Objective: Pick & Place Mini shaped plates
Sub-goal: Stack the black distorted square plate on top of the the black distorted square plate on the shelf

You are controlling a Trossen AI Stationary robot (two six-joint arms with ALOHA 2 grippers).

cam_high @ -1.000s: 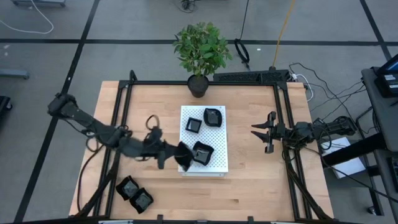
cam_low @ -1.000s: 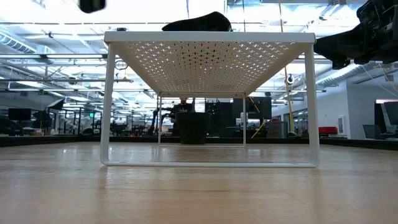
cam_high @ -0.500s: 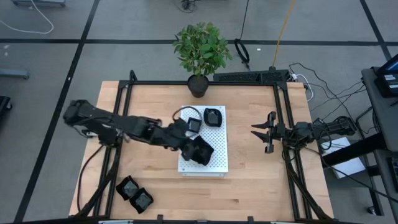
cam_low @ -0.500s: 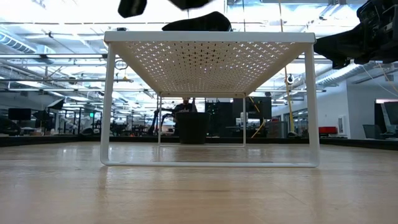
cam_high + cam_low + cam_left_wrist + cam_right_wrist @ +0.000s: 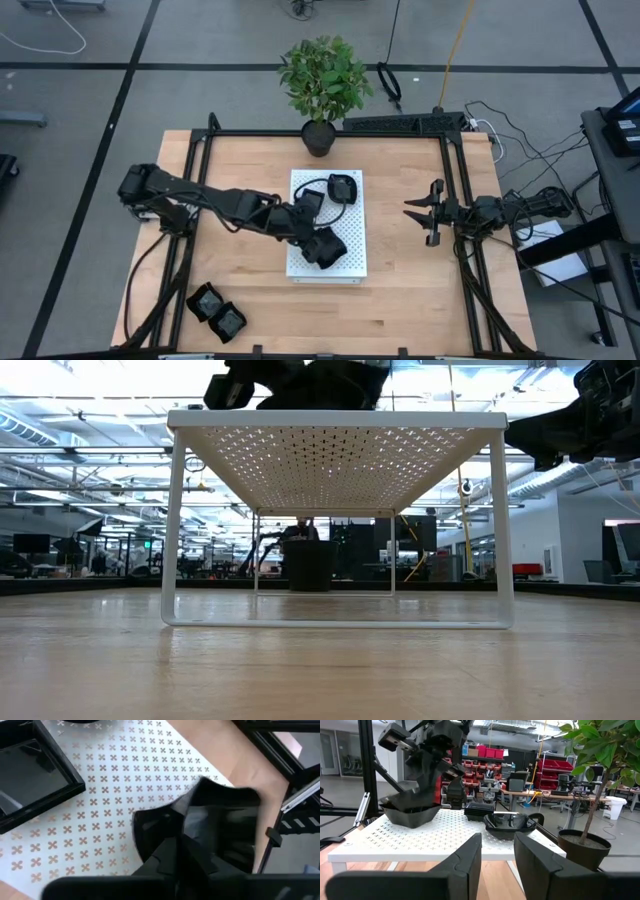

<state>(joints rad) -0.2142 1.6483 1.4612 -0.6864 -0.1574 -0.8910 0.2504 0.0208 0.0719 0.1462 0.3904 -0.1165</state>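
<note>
My left gripper [image 5: 312,243] reaches over the white perforated board [image 5: 352,262], shut on a glossy black wavy-edged mini plate [image 5: 417,787]. This plate sits tilted over a like plate [image 5: 412,816] that rests by its base on the board's near half. In the high view the two merge into one dark mass [image 5: 327,248]. A small square plate [image 5: 310,200] and a rounded plate [image 5: 343,187] stand on the board's far half. My right gripper [image 5: 418,213] waits open near the table's right edge, with nothing between its fingers. My left gripper holds the wavy-edged plate by its rim [image 5: 157,827], on the side toward the table's left. The fingers slant down from the left. The gripper itself hides how the fingers sit on the rim. The plate is tilted, and whether it touches the plate below I cannot tell.
Two more black plates [image 5: 205,300] [image 5: 228,320] lie on the wood near the table's near left corner. A black pot with a green plant [image 5: 320,135] stands at the far edge behind the board. Black frame rails [image 5: 195,200] run along the table's sides.
My left gripper has carried its plate from the board's near left corner toward the right, over the plate lying on the board. It has tipped further downward and come down close to the board's top. The right arm has kept still.
</note>
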